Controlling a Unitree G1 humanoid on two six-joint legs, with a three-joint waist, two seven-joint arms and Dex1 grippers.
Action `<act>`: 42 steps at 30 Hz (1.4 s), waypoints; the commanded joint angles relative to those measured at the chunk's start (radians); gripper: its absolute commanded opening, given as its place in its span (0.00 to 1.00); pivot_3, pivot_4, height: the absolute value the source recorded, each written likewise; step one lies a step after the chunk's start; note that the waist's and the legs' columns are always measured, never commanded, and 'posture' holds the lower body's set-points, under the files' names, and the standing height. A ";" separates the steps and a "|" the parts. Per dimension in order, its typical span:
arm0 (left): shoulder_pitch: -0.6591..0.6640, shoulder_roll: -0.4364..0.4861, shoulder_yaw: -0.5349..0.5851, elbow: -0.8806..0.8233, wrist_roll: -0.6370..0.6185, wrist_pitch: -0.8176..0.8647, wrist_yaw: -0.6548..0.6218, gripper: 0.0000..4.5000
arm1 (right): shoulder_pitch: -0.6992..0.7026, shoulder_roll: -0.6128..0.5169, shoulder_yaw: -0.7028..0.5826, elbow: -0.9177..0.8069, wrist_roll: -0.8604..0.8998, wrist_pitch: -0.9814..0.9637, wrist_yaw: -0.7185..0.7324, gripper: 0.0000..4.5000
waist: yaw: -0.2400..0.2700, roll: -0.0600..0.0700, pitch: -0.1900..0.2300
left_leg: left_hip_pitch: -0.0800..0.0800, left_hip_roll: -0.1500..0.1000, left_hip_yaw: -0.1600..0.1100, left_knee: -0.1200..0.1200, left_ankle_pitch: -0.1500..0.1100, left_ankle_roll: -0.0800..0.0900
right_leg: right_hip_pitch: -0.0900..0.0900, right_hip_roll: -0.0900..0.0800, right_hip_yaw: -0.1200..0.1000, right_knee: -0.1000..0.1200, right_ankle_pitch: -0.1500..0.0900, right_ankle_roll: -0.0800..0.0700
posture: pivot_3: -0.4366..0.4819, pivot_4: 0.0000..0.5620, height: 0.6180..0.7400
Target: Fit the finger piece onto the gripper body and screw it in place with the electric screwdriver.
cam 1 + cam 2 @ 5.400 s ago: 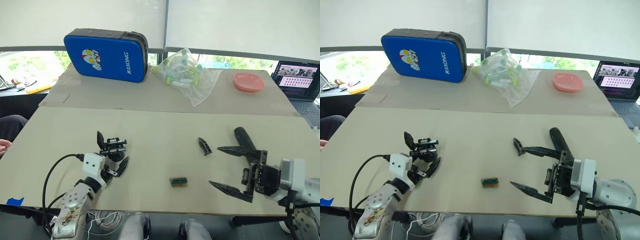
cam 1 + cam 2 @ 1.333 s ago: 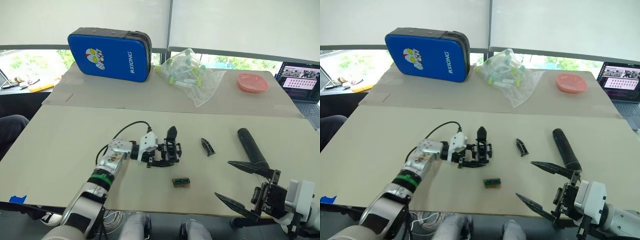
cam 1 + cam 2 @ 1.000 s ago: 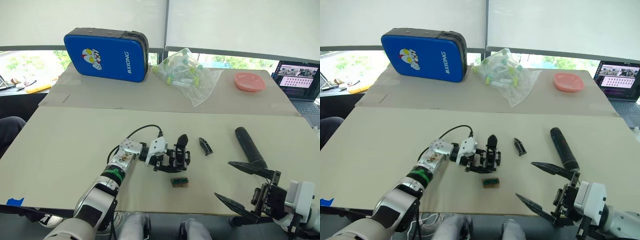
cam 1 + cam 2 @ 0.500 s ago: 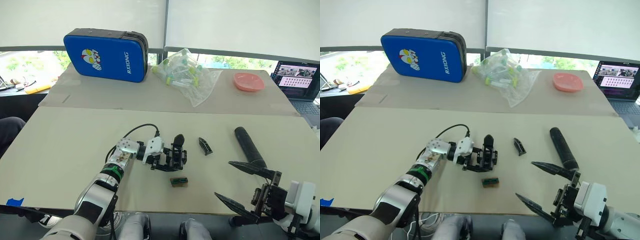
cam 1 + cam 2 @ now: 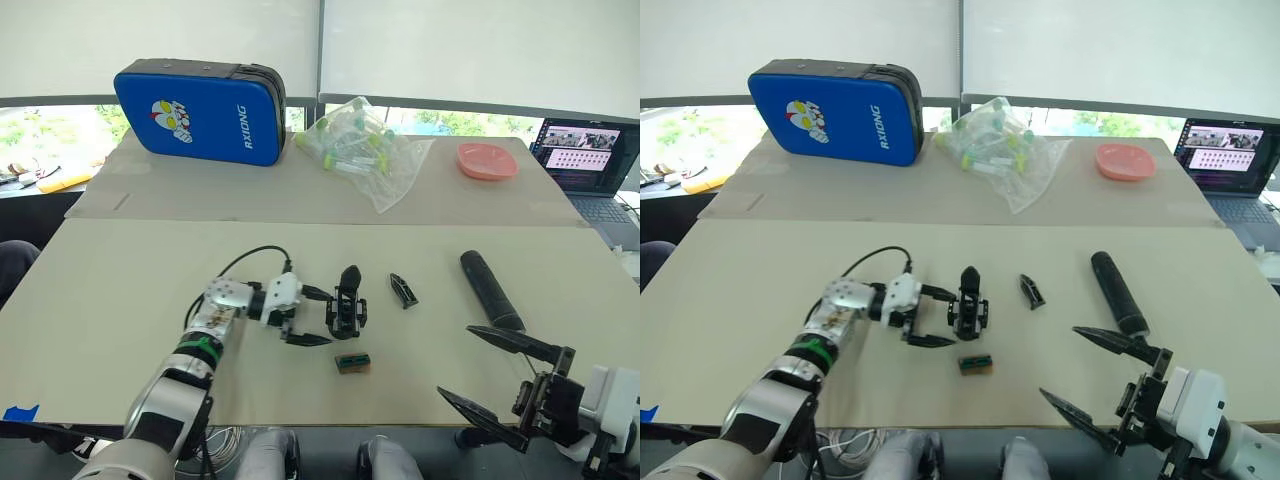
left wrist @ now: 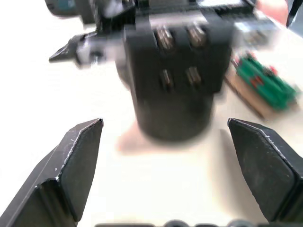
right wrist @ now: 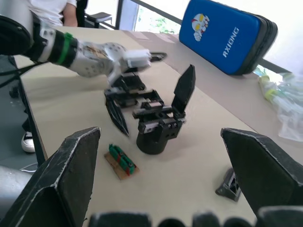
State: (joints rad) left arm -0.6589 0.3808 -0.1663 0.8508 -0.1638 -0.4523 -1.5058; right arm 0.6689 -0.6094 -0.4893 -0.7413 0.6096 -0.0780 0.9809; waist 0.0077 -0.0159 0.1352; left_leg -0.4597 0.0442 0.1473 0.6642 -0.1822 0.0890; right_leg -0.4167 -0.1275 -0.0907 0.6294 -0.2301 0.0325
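The right gripper point(image 5: 505, 379) is held spread wide near the table's point(image 5: 120, 290) front edge. Mid-table, the left gripper point(image 5: 312, 316) is opened beside the upright gripper body point(image 5: 348, 306), not gripping it. The finger piece point(image 5: 402, 290) and electric screwdriver point(image 5: 489, 290) are seen lying farther right.

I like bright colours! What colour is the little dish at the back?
The dish is pink, clearest in the left eye view.
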 commanded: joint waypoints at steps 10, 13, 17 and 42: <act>0.243 0.250 0.197 -0.592 -0.252 0.415 0.034 0.99 | 0.098 0.082 -0.100 0.048 -0.107 -0.004 -0.070 1.00 | 0.007 0.001 0.001 | 0.000 0.000 -0.001 0.000 -0.004 -0.007 | 0.001 -0.005 0.002 -0.002 -0.006 -0.001 | 0.48 0.27 1.00; 0.251 0.269 0.228 -0.703 -0.307 0.525 0.085 0.99 | 0.036 0.006 -0.097 0.002 -0.117 0.181 -0.181 1.00 | 0.005 0.001 0.001 | 0.000 0.000 -0.001 0.000 -0.004 -0.008 | 0.001 -0.005 0.002 -0.002 -0.006 -0.001 | 0.48 0.27 1.00; 0.251 0.317 0.252 -0.807 -0.374 0.674 0.116 0.99 | -0.198 -0.161 -0.068 -0.037 0.091 0.481 -0.324 1.00 | -0.004 0.002 0.001 | 0.000 0.000 -0.001 0.000 -0.004 -0.008 | -0.001 -0.004 0.004 -0.001 -0.002 -0.006 | 0.48 0.27 1.00; 0.163 0.283 0.222 -0.856 -0.374 0.738 0.185 0.99 | -1.594 -0.149 0.812 0.755 -0.001 1.658 -0.537 1.00 | -0.001 0.000 0.004 | -0.013 -0.003 0.003 0.000 0.006 -0.004 | -0.007 -0.001 -0.001 0.002 0.003 0.001 | 0.48 0.27 1.00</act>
State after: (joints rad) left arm -0.4948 0.6554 0.0362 0.0408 -0.5295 0.2988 -1.3262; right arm -0.8969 -0.7572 0.3214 -0.0003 0.6365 1.5659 0.4367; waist 0.0070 -0.0158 0.1396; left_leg -0.4727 0.0410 0.1501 0.6640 -0.1766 0.0850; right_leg -0.4233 -0.1285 -0.0921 0.6310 -0.2264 0.0341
